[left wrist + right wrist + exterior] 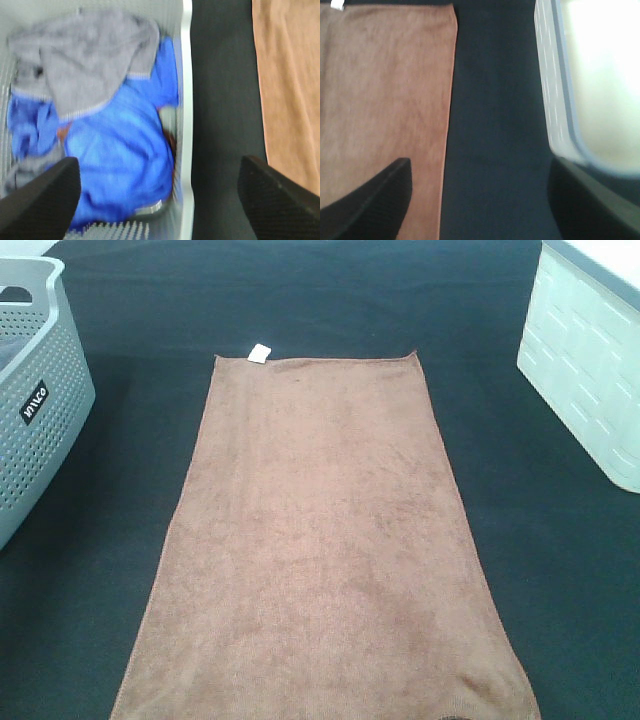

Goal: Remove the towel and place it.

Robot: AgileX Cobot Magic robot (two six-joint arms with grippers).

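The brown plush towel (320, 540) lies flat and spread out on the dark table, its small white tag (259, 353) at the far left corner. Neither gripper shows in the exterior high view. In the left wrist view my left gripper (160, 200) is open and empty, above the grey basket's rim, with the towel's edge (287, 90) off to one side. In the right wrist view my right gripper (480, 200) is open and empty above the dark table, between the towel's edge (385, 100) and the white bin (600, 75).
A grey perforated basket (35, 390) stands at the left edge; the left wrist view shows blue cloth (120, 150) and grey cloth (85, 60) in it. A white bin (590, 360) stands at the far right. Dark table (320, 300) surrounds the towel.
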